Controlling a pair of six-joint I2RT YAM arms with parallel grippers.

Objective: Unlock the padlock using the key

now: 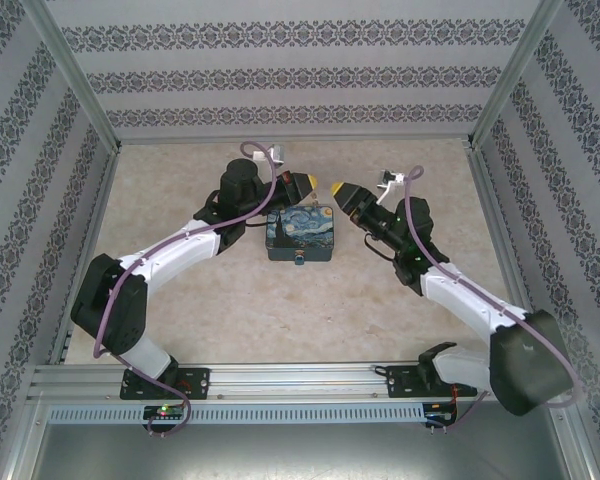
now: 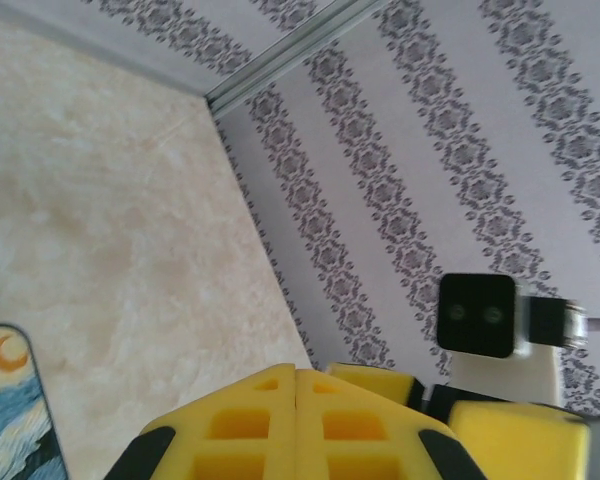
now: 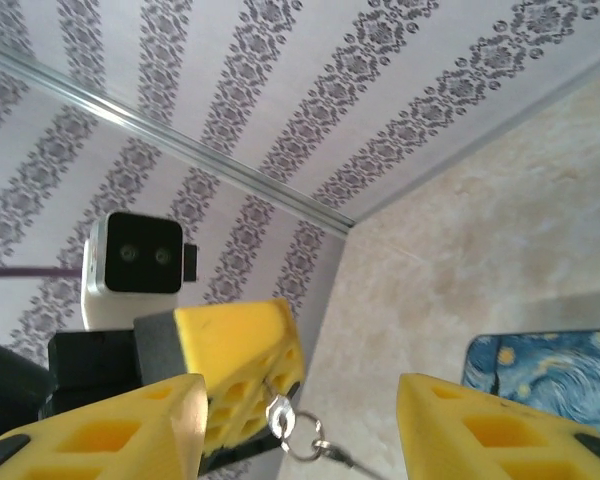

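Observation:
My left gripper (image 1: 310, 186) hovers above the table behind the tin, its yellow fingers (image 2: 298, 400) pressed together. In the right wrist view its tip (image 3: 242, 352) pinches the silvery key (image 3: 279, 413). The key's head sticks out below, with a ring (image 3: 305, 440) and a thin chain hanging from it. My right gripper (image 3: 300, 400) is open, and its fingers (image 3: 130, 425) are still short of the key. In the top view the right gripper (image 1: 338, 190) faces the left one, tip to tip. A small blue padlock (image 1: 300, 259) sits at the tin's near edge.
The Starry Night-print tin (image 1: 300, 233) lies mid-table just in front of both grippers, with its corner in the left wrist view (image 2: 10, 400) and the right wrist view (image 3: 550, 375). Patterned walls close in the back and sides. Bare beige tabletop (image 1: 280, 310) lies nearer the arm bases.

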